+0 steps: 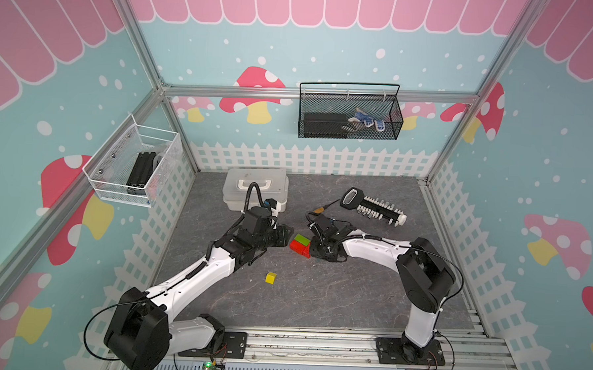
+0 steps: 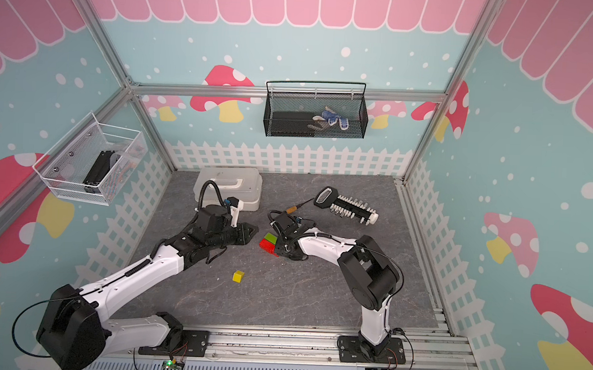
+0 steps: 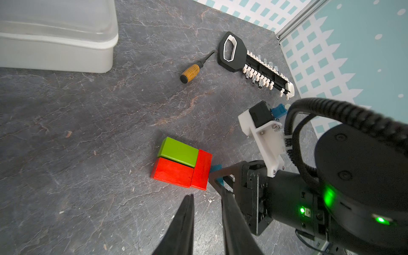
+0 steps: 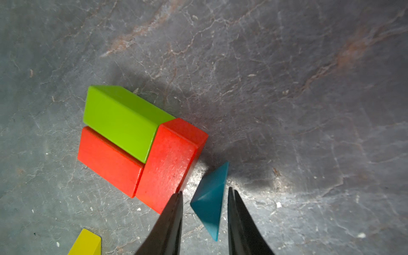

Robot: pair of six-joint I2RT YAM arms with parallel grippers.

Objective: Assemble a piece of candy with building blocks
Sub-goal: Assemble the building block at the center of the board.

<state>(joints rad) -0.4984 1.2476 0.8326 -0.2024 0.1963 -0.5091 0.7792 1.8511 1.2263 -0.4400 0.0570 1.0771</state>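
The right wrist view's edge cuts off the yellow block (image 4: pixel 86 243).

A green bar (image 4: pixel 123 120) and red bar (image 4: pixel 110 161) lie side by side, a second red bar (image 4: pixel 170 163) across their ends; blue triangle (image 4: pixel 209 198) just beside, maybe touching; yellow piece (image 1: pixel 270 278) well apart.

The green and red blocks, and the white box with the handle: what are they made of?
Green block and red blocks: probably painted wood, smooth with a slight sheen; faint speckle and wear show in the red paint. White box: likely plastic, judging by its cloudy, half see-through lid and rounded moulded edges.
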